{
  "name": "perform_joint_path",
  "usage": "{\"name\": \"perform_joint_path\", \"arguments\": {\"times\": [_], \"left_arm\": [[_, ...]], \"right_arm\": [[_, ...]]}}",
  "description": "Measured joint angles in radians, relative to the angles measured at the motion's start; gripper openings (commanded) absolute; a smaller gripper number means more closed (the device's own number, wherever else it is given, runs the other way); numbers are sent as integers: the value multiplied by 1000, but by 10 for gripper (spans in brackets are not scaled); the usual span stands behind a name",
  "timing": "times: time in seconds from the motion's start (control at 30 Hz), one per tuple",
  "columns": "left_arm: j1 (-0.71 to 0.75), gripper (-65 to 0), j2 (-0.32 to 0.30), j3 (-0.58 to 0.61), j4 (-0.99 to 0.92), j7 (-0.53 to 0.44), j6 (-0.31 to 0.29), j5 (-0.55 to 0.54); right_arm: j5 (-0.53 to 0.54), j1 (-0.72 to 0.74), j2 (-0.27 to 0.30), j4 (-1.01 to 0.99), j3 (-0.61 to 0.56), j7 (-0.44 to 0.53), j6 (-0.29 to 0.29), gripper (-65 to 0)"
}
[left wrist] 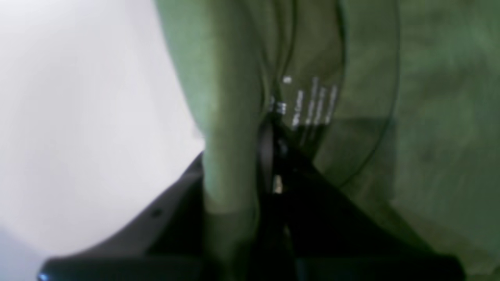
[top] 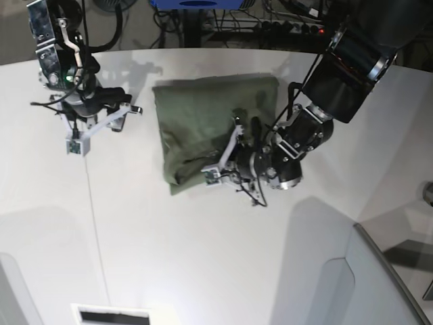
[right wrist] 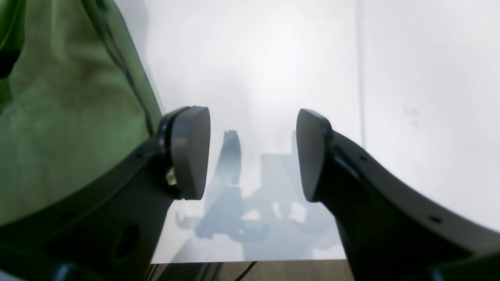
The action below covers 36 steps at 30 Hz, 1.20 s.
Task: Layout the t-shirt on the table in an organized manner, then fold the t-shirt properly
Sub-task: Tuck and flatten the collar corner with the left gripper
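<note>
The olive-green t-shirt (top: 203,115) lies bunched in a rough rectangle on the white table (top: 203,257). My left gripper (top: 226,166) is low over its near right part. In the left wrist view that gripper (left wrist: 269,132) is shut on a raised fold of the t-shirt (left wrist: 230,117), right beside the printed neck label (left wrist: 312,103). My right gripper (top: 120,108) hangs over bare table to the left of the shirt. Its pads (right wrist: 191,152) stand well apart around nothing, so the right gripper (right wrist: 252,154) is open. The t-shirt (right wrist: 58,136) fills that view's left side.
A thin dark seam (right wrist: 359,78) runs across the table. A grey angled panel (top: 379,271) stands at the near right. Cables and equipment (top: 270,20) crowd the area behind the table's far edge. A white slotted part (top: 111,315) sits at the near edge.
</note>
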Motion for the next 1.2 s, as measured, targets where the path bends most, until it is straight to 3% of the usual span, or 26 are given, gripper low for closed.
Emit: {"name": "perform_joint_path", "arguments": {"times": [0.37, 0.7, 0.9, 1.2], "left_arm": [[-93, -650, 85, 159, -120, -109, -4, -1], [-98, -650, 86, 158, -127, -111, -8, 0], [-108, -650, 86, 163, -127, -111, -12, 0], [-117, -650, 85, 163, -127, -107, -12, 1]], "right_arm": [[0, -25, -3, -22, 35, 0, 2, -323], [0, -25, -1, -22, 35, -3, 2, -323], [0, -23, -44, -22, 58, -4, 3, -323], [0, -23, -39, -23, 66, -3, 2, -323]]}}
